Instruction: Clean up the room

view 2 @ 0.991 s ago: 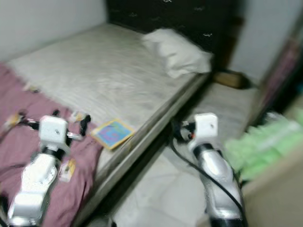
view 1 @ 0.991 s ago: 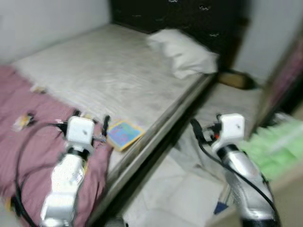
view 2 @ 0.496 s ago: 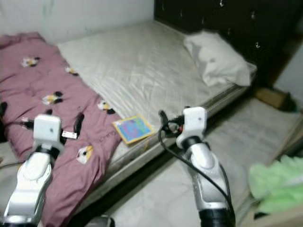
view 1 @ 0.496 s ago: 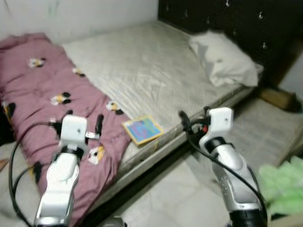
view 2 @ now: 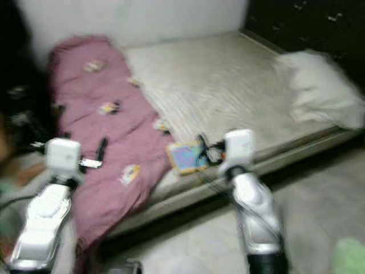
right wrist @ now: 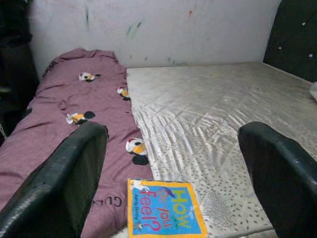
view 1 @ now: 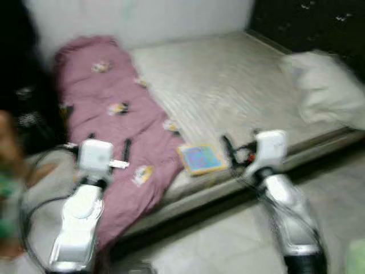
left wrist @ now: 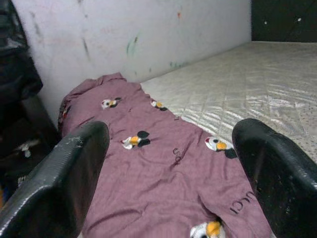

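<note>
Colourful book (right wrist: 165,208) flat at mattress (right wrist: 223,129) edge.

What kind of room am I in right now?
Most likely a bedroom: a bare quilted mattress on a low bed frame, a pillow by a dark headboard, and a maroon cartoon-print blanket.

Bed (view 1: 228,85): bare quilted mattress, pale grey. Mauve blanket (right wrist: 64,119) with cartoon prints runs along its foot end and hangs over the front edge. Blue picture book (right wrist: 163,208) lies flat at the front edge, just beside the blanket. White pillow (view 1: 325,85) at the head end, near the dark headboard.
</note>
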Controlling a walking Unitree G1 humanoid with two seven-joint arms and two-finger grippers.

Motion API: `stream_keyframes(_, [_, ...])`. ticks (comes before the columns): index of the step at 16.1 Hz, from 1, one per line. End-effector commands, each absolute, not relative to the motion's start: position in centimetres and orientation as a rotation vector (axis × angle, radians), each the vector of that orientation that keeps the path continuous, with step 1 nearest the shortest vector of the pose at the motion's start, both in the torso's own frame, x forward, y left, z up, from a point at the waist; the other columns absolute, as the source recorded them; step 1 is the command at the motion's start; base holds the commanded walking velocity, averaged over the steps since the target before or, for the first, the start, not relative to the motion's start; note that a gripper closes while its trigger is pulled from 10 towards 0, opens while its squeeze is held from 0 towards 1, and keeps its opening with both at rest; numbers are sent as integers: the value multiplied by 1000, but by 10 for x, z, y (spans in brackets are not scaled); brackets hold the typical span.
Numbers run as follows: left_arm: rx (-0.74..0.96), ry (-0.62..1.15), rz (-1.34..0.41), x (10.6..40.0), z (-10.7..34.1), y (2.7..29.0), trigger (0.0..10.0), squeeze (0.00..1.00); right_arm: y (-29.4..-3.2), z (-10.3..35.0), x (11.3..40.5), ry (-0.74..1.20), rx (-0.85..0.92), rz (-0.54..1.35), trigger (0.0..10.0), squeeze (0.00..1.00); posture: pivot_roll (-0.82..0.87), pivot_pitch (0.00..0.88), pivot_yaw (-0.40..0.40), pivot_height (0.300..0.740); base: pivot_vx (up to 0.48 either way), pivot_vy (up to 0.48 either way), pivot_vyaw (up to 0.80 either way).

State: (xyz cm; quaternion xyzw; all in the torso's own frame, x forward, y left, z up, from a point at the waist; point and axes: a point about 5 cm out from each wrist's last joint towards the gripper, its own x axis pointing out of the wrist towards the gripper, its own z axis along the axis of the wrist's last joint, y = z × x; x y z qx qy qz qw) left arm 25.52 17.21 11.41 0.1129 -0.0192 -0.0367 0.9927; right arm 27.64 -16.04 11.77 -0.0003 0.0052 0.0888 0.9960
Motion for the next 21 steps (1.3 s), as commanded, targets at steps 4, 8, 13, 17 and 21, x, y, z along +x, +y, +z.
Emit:
stream_keyframes(4, [240,-49,-72,255,118,177,10000,0,-157,119,277,2,3,178,10000,0,-6,0,-48,740,0,0,800])
stream_keyframes(8, [232,-48,-84,255,118,176,10000,0,-163,116,276,6,0,129,10000,0,-9,0,-45,740,0,0,800])
stream_keyframes(13, [188,-57,-143,253,119,171,10000,0,-163,116,277,7,7,122,10000,0,-6,0,-48,740,0,0,116])
stream_keyframes(17, [178,-60,-159,252,119,170,10000,0,-162,118,279,-3,0,118,10000,0,-4,0,-51,740,202,0,0])
stream_keyframes(21, [177,-61,-166,252,120,170,10000,0,-162,120,280,-18,-5,114,10000,0,-2,0,-52,740,282,0,0])
